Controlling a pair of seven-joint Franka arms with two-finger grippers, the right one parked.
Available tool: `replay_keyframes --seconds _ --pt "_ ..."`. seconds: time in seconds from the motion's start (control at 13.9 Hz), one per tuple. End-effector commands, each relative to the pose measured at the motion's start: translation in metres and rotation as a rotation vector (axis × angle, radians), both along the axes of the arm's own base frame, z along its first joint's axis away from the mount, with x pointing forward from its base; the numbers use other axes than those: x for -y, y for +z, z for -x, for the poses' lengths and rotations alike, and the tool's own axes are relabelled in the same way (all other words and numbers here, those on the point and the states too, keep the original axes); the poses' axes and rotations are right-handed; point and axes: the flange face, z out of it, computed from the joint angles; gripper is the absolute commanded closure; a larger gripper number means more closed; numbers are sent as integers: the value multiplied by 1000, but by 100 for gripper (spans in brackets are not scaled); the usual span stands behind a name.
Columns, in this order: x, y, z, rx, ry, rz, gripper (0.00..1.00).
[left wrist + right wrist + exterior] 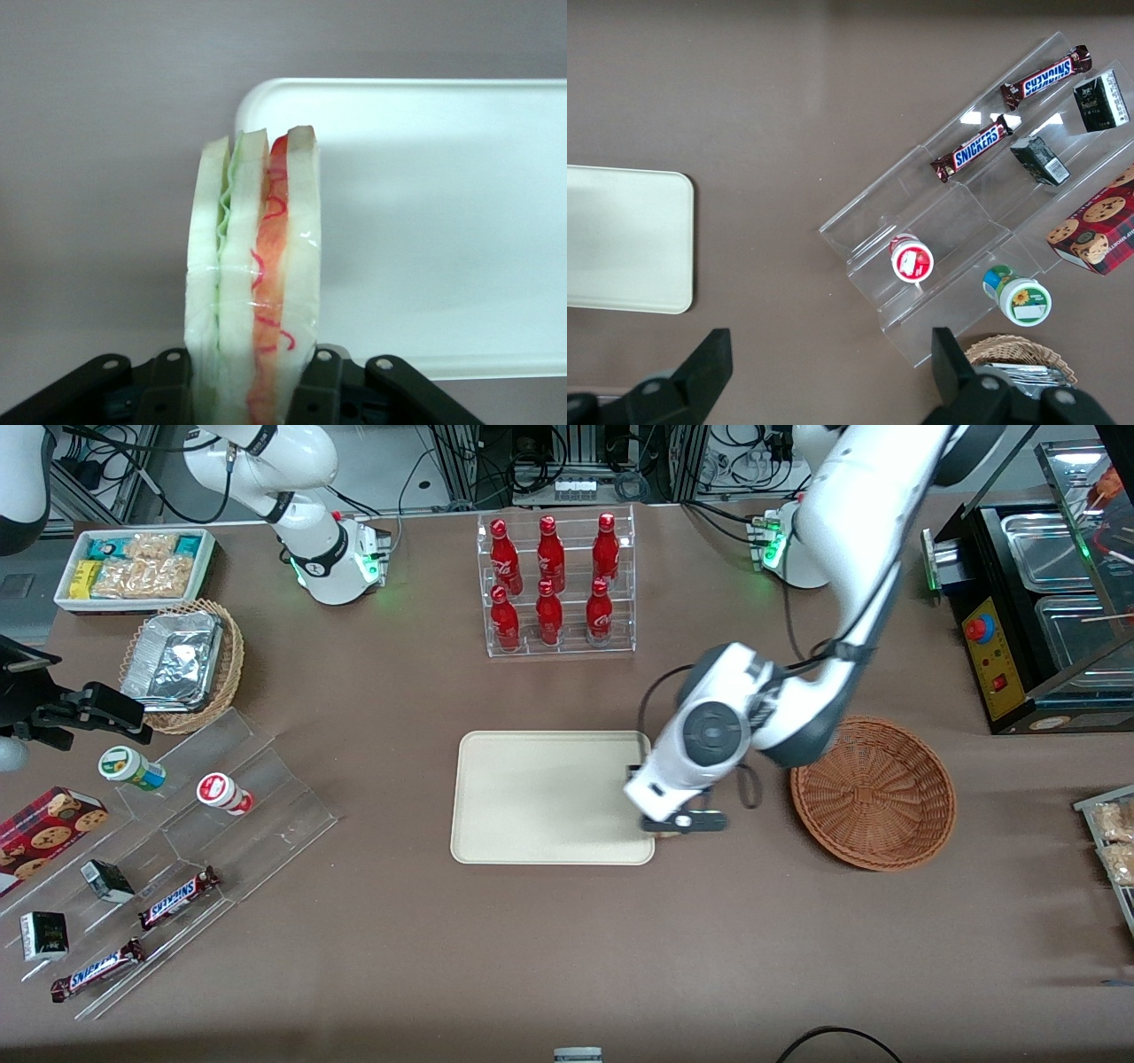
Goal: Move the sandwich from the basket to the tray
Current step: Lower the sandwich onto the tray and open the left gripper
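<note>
The left arm's gripper (683,824) hangs over the brown worktop (567,957) at the tray's (532,797) short edge nearest the basket (886,815), close to the tray corner nearest the front camera. Its jaws are clenched on the sandwich (255,283): in the left wrist view the two black fingers (323,372) press the outer bread slices from either side, and the wedge stands out from between them with its cut edge toward the camera. That edge shows pale green filling on one side and orange and pink filling on the other, under a clear wrap. In the front view the sandwich is almost wholly hidden under the wrist and the black fingers.

Past the tip of the held sandwich lies the tray's rounded corner, with the bare cream surface spreading away on one side of the jaws and plain worktop on the other. The sandwich is above the tray's rim rather than lying on it; whether it touches anything below cannot be told.

The reddish-brown wicker basket sits on the worktop near the jaws, toward the working arm's end, apart from the tray. Farther from the front camera than the tray stands a clear rack of red bottles (554,584).
</note>
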Motion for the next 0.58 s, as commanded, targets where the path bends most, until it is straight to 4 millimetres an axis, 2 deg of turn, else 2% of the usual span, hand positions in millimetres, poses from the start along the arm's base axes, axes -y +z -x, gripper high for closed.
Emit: replay_keyframes --seconds 0.0,0.51 --pt "29 -21 -5 -2 -32 26 64" --pt "34 -71 -18 -38 -15 25 61"
